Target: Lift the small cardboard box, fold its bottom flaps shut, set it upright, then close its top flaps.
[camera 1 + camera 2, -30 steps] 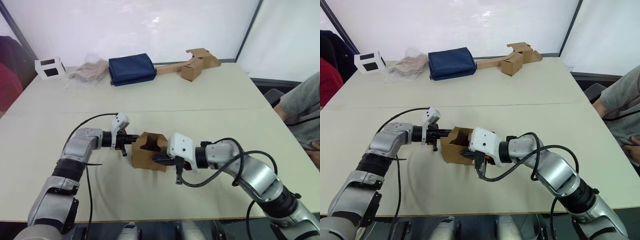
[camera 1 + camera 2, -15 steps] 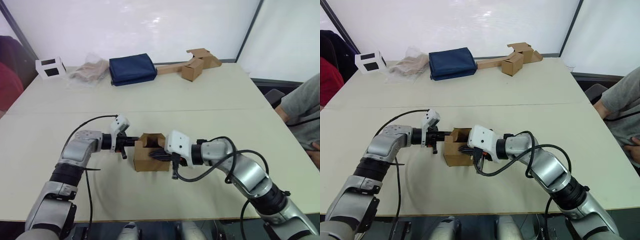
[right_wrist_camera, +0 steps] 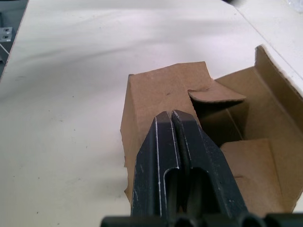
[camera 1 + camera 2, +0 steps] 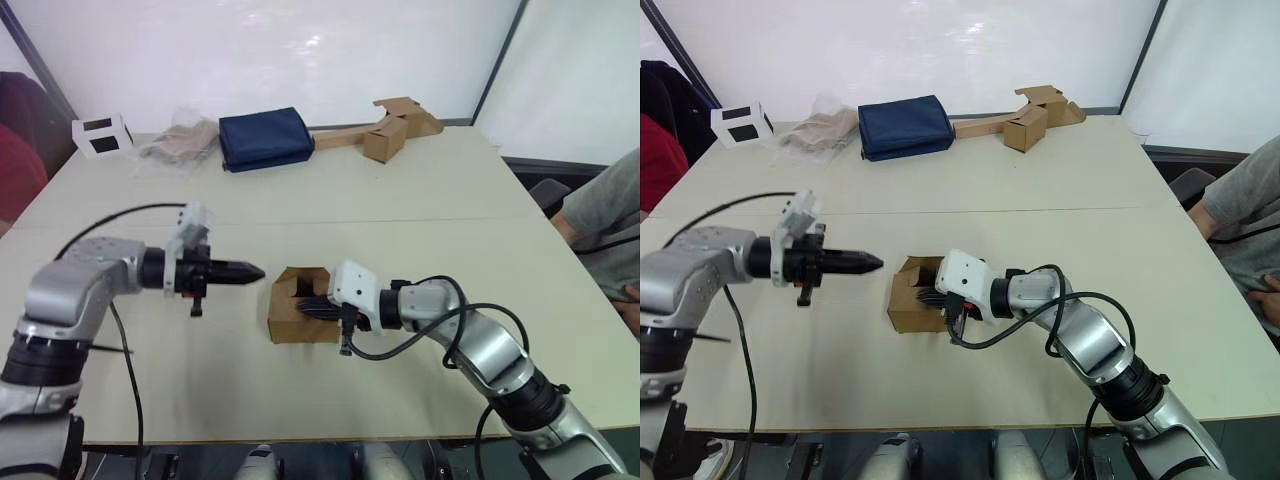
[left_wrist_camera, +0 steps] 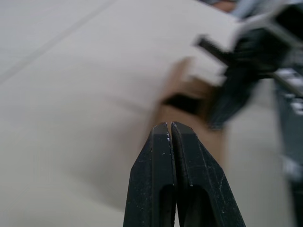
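Box on table, open end up; 2 grippers, both pressed together.

Left gripper (image 4: 255, 271) hangs clear of the small cardboard box (image 4: 292, 316), fingers together, holding nothing. Right gripper (image 3: 173, 116) lies over the box's near wall; the right wrist view shows its closed tips and the loose top flaps (image 3: 215, 92) at the opening, seen in the left eye view too. Far edge: white box (image 4: 99, 135), navy pouch (image 4: 263, 138), second carton (image 4: 390, 130).

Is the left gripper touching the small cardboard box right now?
Apart. Left eye view shows bare table between the left gripper and the small cardboard box.
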